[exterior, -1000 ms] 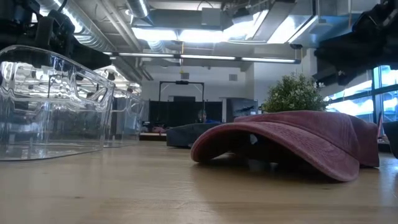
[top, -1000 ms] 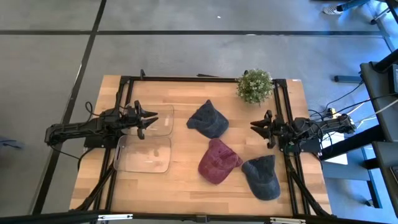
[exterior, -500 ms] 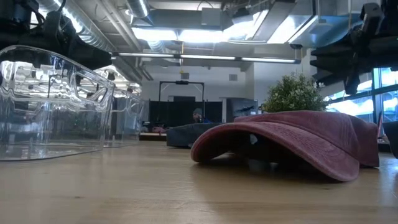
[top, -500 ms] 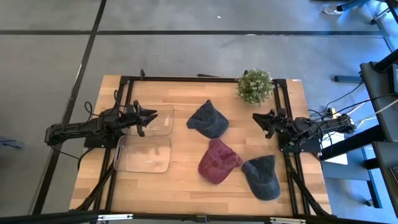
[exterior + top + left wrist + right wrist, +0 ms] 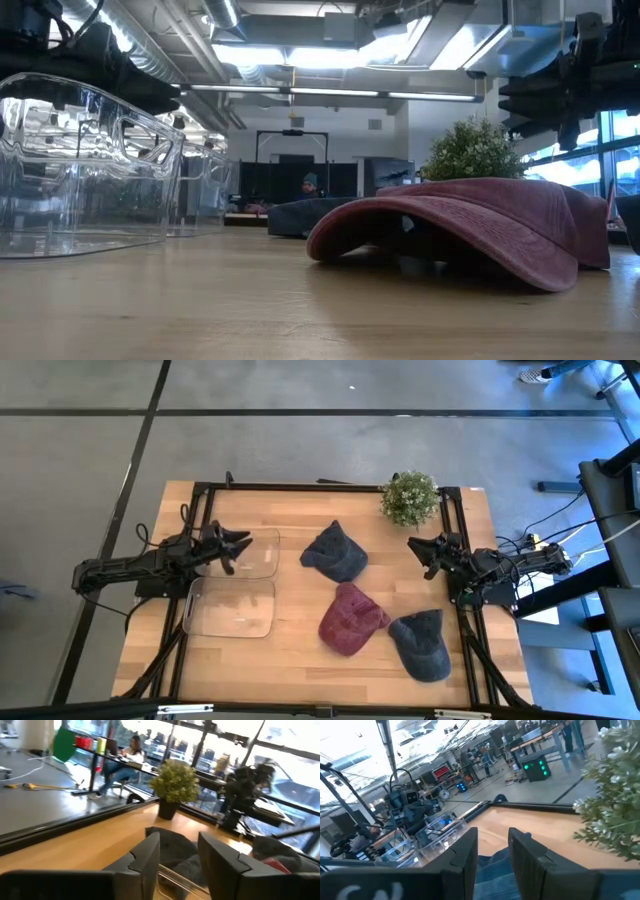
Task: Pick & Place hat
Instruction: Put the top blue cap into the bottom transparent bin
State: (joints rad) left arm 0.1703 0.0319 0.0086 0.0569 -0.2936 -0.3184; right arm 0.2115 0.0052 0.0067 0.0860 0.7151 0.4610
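Observation:
Three hats lie crown up on the wooden table: a dark blue hat (image 5: pixel 335 552) at the far middle, a maroon hat (image 5: pixel 350 618) nearer, and a blue-grey hat (image 5: pixel 422 643) at the near right. The maroon hat fills only part of the low view (image 5: pixel 470 225). My left gripper (image 5: pixel 240 544) is open and empty above the far clear bin (image 5: pixel 255 555), pointing toward the dark blue hat (image 5: pixel 172 845). My right gripper (image 5: pixel 420 548) is open and empty, right of the dark blue hat and pointing toward it.
A second clear bin (image 5: pixel 232 607) stands nearer on the left. A potted plant (image 5: pixel 410 497) stands at the far right, close behind my right gripper. A black frame (image 5: pixel 300 486) runs along the table's far and side edges. People sit in the room beyond.
My right gripper has moved toward the table's far edge, nearer the plant, and stays open. My left gripper has shifted slightly above the far bin. The hats have not moved.

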